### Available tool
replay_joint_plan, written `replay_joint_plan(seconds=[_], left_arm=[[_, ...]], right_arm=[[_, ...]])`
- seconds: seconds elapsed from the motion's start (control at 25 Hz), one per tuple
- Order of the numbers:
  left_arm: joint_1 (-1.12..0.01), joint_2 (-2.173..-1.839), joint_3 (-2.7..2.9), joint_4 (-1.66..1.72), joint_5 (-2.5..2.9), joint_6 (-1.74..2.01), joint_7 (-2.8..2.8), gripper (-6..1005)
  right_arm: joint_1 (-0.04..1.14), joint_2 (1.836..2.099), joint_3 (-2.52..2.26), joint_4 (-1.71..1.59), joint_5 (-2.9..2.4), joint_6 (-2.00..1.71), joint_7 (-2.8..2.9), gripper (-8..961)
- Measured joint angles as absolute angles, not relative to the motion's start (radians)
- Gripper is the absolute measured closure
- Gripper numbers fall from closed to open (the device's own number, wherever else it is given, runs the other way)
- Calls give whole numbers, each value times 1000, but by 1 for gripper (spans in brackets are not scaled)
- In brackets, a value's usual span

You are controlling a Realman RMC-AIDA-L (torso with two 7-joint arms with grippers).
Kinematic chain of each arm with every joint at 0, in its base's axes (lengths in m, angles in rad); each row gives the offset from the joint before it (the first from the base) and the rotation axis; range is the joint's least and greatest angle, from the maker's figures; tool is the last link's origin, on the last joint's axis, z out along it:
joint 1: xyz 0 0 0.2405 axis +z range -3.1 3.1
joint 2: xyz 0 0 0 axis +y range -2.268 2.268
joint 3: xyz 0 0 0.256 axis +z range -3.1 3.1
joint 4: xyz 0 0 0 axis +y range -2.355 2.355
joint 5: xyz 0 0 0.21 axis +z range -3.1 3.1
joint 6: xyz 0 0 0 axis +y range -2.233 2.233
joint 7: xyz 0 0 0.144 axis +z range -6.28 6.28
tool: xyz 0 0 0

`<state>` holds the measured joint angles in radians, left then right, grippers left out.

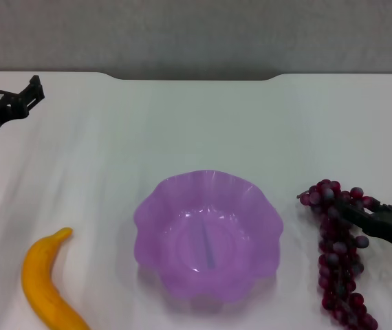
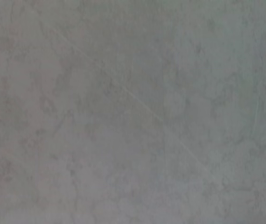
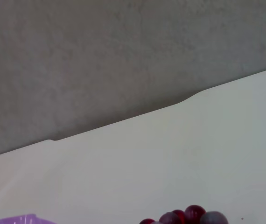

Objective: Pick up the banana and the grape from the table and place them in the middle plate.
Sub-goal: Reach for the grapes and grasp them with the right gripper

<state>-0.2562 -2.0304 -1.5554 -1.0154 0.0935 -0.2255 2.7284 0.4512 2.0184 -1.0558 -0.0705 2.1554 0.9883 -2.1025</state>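
Observation:
The purple plate [image 1: 156, 199] stands empty at the middle front of the white table [image 1: 182, 124]. The yellow-orange banana [image 1: 45, 282] lies on the table to the plate's left, near the front edge. The dark red bunch of grape [image 1: 337, 268] lies to the plate's right. My right gripper [image 1: 353, 213] reaches in from the right edge and lies over the upper part of the bunch. The right wrist view shows the top of the bunch [image 3: 189, 216] and a bit of the plate's rim [image 3: 18, 219]. My left gripper [image 1: 10, 93] is open and empty, parked at the far left.
The table's dark notched far edge [image 1: 196, 75] runs under a grey wall [image 1: 196, 34]. The left wrist view shows only a plain grey surface [image 2: 133, 112]. White tabletop lies between the plate and the far edge.

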Motion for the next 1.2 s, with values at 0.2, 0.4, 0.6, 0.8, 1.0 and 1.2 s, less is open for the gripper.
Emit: replay_joint_plan(seconds=[0.2,0.4,0.6,0.8,1.0,1.2], left_arm=[[-257,-2031,-1555,-1015,94,-226,2728,119],[-258,-2032,-1555,-1015,94,-226,2727,119],[-258,-2032,-1555,-1015,94,-225,2726,119],[-258,-2032,-1548,-1015,94,-225,2726,119],[-259,-2032,-1545,-1015,94,-225,2726,119],[-261,-2032,-1545,-1015,94,-224,2726,119]], right_arm=[[452,2019,-1055,-71,2156,968,-2103,180],[456,2019,-1053,-71,2157,937,-2103,187],[461,2016,-1035,-71,2157,926,-2118,195],[462,2014,-1020,-78,2157,915,-2128,202],[474,2013,-997,-79,2157,905,-2151,203],[477,2012,-991,-81,2155,902,-2169,202]])
